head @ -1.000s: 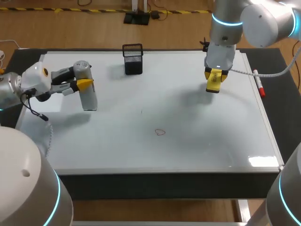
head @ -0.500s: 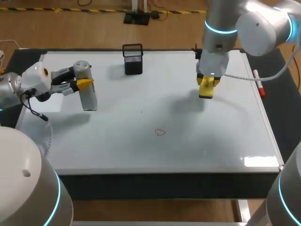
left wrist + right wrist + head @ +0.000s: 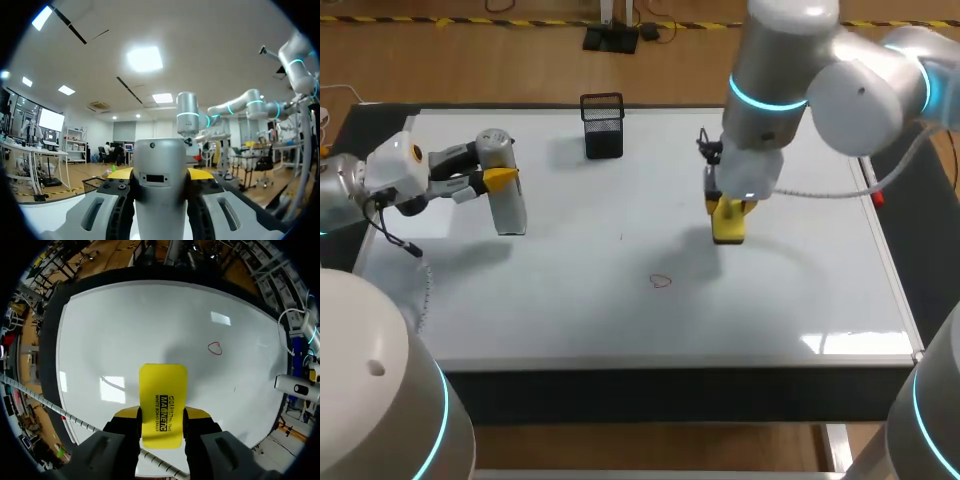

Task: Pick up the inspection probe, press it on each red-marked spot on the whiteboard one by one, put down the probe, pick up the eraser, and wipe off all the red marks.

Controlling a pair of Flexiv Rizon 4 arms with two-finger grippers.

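over the last second the right arm has swung inward from the far right part of the whiteboard (image 3: pixel 570 300) toward its middle, carrying the yellow eraser (image 3: pixel 163 385) with it. the right gripper (image 3: pixel 729 208) is clamped on the eraser's two long sides, pad facing down, and it hangs over the board with its shadow just under it. i cannot tell whether the pad touches the surface yet.

the larger of the two red marks (image 3: pixel 661 281) that show, a small loop, now lies a short way ahead of the eraser and off to one side, nearer than it was but clear of the pad.

the left arm has not moved. the left gripper (image 3: pixel 492 180) stays closed around the grey inspection probe (image 3: pixel 508 205), which is held upright above the board's left part, well apart from the red marks.

i judge the pressing stage over and the wiping stage about to start, with the last stretch to the red marks left to cover. the probe is held, not laid down.
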